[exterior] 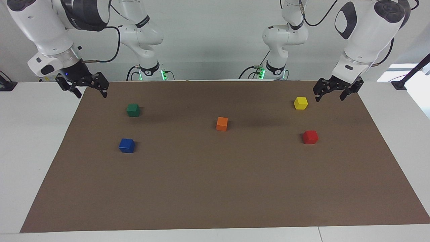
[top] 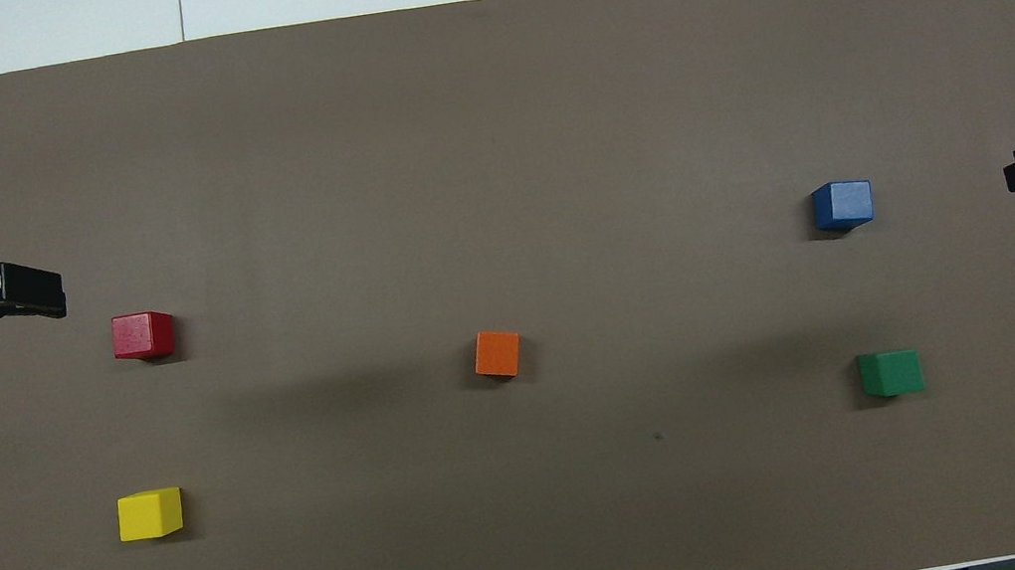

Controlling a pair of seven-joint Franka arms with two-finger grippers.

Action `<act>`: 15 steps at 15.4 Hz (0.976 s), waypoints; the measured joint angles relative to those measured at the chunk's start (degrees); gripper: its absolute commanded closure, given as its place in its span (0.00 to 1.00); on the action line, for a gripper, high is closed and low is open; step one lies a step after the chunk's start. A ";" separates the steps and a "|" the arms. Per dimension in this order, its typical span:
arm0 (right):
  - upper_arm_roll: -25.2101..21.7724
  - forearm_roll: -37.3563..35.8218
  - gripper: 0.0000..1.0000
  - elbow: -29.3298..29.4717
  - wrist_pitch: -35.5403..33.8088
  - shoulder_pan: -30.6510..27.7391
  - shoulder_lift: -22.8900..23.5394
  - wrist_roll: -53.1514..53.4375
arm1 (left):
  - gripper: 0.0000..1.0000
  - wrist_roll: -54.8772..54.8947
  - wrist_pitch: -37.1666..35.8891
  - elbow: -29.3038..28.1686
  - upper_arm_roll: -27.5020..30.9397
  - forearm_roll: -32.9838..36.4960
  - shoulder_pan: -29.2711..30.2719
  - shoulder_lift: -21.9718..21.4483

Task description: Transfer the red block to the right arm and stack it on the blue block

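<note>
The red block (exterior: 310, 137) sits untouched on the brown mat (exterior: 215, 188) at the left arm's end of the desk, a small bright cube with clean edges, farther from the robots than the yellow block (exterior: 300, 103). No step has begun. The left tool (exterior: 331, 94) hangs wide and empty (so does the right tool (exterior: 88, 91)) and must descend onto it; the blue block (exterior: 127, 145) waits at the right arm's end.
</note>
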 measured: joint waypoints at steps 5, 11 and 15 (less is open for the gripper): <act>0.02 0.00 0.00 0.00 -0.01 0.00 0.00 0.00 | 0.00 0.00 0.02 -0.07 -0.02 -0.02 0.02 -0.02; 0.03 0.00 0.00 0.00 -0.01 0.00 0.00 0.00 | 0.00 -0.02 0.42 -1.94 0.00 -0.02 0.16 -0.55; 0.01 0.00 0.00 0.00 -0.42 0.00 0.00 0.00 | 0.00 0.16 5.92 -5.42 0.11 -0.03 2.90 -0.87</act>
